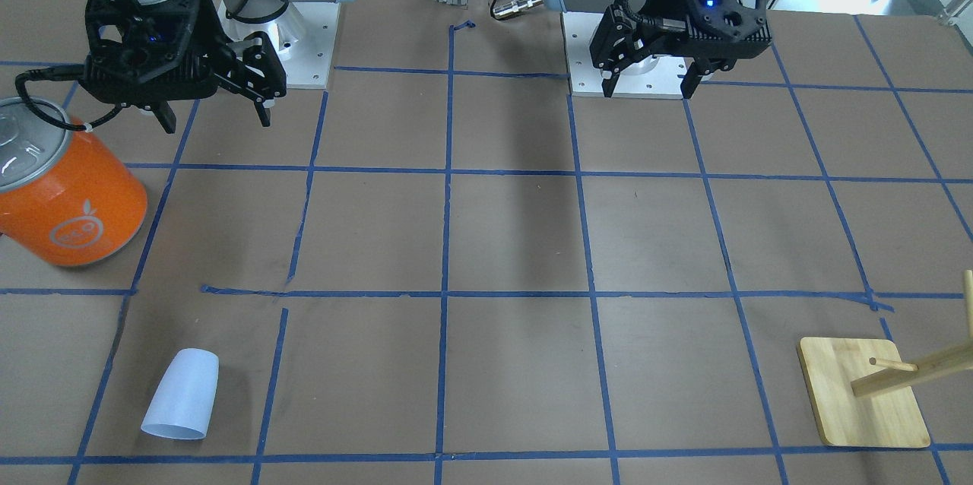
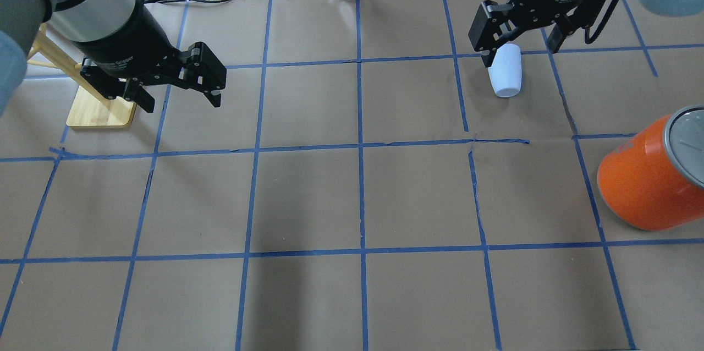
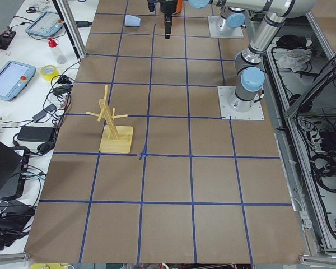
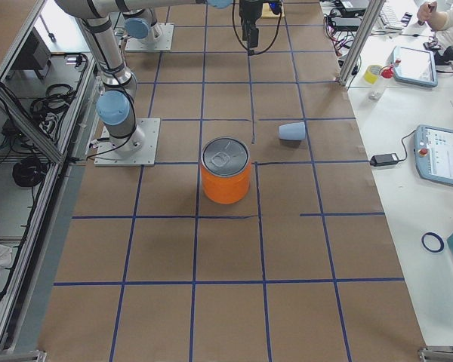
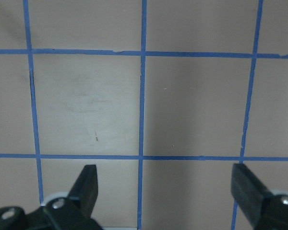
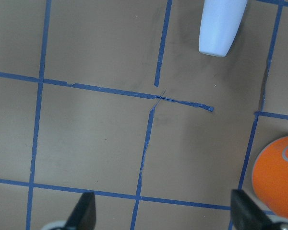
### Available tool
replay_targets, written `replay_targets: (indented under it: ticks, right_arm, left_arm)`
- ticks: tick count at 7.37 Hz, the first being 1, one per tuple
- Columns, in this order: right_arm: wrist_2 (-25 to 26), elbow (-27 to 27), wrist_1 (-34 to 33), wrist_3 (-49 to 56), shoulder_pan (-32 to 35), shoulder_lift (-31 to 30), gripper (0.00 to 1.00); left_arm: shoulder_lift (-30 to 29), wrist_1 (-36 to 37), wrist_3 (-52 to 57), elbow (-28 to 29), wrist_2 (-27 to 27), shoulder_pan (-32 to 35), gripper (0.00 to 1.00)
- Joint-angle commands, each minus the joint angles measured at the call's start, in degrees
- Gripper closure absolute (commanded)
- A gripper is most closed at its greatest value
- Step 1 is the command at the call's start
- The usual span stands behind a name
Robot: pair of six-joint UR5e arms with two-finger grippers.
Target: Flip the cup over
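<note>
The cup point(image 1: 181, 394) is a small pale blue-white tumbler lying on its side on the brown table, on my right side toward the operators' edge. Its wider end points away from me. It also shows in the overhead view point(image 2: 507, 73), the right side view point(image 4: 292, 131) and the right wrist view point(image 6: 221, 26). My right gripper point(image 1: 214, 120) is open and empty, held high near its base, well short of the cup. In the overhead view it point(image 2: 520, 51) only overlaps the cup by line of sight. My left gripper point(image 1: 650, 90) is open and empty above the table, far from the cup.
A big orange can point(image 1: 72, 196) with a silver lid stands on my right side, between the right arm's base and the cup. A wooden peg rack on a square base point(image 1: 863, 394) stands on my left side toward the far edge. Blue tape lines grid the table.
</note>
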State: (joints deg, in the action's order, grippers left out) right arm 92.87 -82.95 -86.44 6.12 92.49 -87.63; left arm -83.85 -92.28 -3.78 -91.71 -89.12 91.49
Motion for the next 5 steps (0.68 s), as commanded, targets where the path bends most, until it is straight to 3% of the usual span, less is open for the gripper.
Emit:
replay_targets:
  ticks: [1, 3, 5]
  right_arm:
    - [0.56, -0.54, -1.26, -0.85, -2.21, 1.05, 0.0]
    - [-0.23, -0.98, -6.51, 0.46, -7.22, 4.73, 0.0]
    - [0.2, -0.98, -10.9, 0.29, -7.94, 9.2, 0.0]
  left_arm:
    - [0.0, 0.0, 0.0, 0.04, 0.0, 0.0, 0.0]
    - [0.0, -0.09, 0.0, 0.04, 0.0, 0.0, 0.0]
    - [0.0, -0.09, 0.0, -0.05, 0.0, 0.0, 0.0]
